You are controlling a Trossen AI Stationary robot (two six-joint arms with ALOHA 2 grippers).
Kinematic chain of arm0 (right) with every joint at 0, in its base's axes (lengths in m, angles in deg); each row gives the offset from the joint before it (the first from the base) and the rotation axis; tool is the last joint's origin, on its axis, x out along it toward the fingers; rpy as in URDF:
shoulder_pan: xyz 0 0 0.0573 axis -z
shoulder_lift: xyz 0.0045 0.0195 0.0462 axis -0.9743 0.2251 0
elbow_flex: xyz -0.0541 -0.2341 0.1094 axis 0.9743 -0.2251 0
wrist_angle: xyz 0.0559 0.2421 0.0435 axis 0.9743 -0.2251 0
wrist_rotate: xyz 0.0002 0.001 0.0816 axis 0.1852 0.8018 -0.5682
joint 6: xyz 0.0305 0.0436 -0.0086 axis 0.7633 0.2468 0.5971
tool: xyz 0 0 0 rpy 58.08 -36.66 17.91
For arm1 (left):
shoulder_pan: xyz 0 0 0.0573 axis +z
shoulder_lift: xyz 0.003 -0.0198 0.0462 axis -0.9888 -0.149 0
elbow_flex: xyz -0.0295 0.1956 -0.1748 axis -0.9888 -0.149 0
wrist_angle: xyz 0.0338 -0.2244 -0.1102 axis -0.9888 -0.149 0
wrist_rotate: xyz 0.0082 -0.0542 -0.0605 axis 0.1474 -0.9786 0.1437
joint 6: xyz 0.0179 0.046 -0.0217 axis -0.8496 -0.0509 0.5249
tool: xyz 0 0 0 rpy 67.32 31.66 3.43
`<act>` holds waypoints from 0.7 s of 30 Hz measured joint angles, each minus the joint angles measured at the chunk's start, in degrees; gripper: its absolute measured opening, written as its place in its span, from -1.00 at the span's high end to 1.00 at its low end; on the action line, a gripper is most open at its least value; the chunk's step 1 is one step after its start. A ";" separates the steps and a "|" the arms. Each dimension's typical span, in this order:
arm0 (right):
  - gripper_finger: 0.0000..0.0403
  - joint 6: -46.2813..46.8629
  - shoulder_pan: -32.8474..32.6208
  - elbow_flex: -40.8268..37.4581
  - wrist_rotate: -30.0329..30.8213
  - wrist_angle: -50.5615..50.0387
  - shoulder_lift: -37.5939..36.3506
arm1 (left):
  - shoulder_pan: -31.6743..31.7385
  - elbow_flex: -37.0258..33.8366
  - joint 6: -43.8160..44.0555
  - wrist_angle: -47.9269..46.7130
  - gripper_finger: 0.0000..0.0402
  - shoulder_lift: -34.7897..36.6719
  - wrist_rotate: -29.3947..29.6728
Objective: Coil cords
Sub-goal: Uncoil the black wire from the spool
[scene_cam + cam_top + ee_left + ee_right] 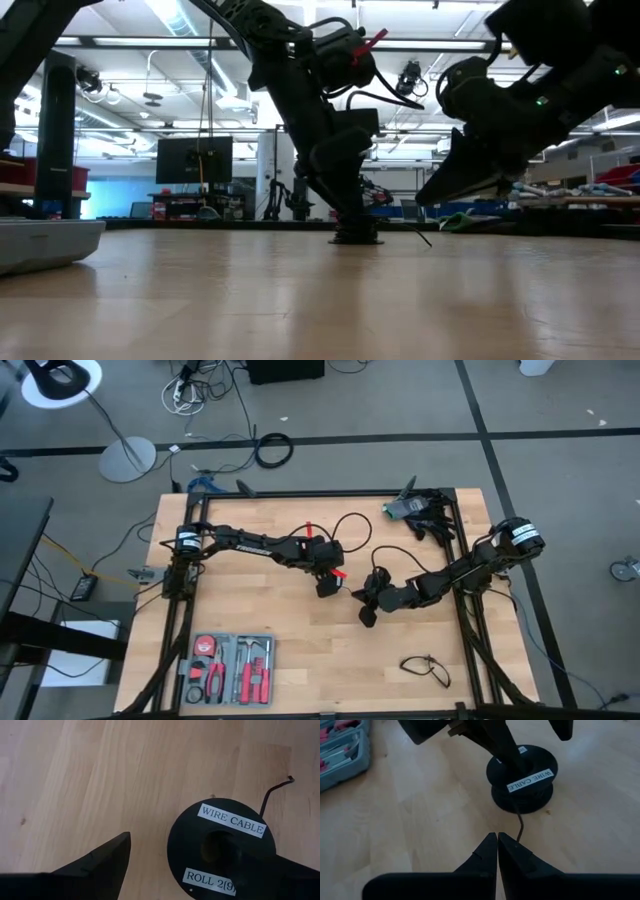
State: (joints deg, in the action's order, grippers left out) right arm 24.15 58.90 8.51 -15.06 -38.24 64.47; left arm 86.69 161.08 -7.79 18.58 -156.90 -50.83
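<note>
Fingers, left gripper (177, 867) — spread wide, one finger (250, 870) in the hub of the black spool (521, 777) labelled "WIRE CABLE", upright mid-tabletop (300, 660). Right gripper (497, 851) — fingers pressed together, empty, near the spool. Cord (520, 825) — mostly wound on; a short loose tail lies on the wood just ahead of the right fingers. Judged nearly complete; tail outstanding.

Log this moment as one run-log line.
left gripper: open, one finger in spool hub | right gripper: shut, empty, beside cord end | spool: upright on table
</note>
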 joint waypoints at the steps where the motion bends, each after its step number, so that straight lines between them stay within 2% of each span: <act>1: 0.92 0.00 0.00 0.00 0.00 0.00 0.00 | 0.00 -0.01 0.00 0.12 -0.53 0.04 0.00; 12: 0.92 3.40 0.12 0.00 -0.06 0.81 0.00 | -0.02 -0.03 0.02 6.71 -0.53 0.11 -0.02; 21: 0.92 3.76 -0.55 -0.01 -1.70 0.81 0.00 | -0.02 -0.03 2.91 4.43 -0.53 0.11 -0.19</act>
State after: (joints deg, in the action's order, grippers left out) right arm 27.91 58.35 8.50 -16.77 -37.43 64.47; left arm 86.67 161.05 -4.88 23.00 -156.79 -51.02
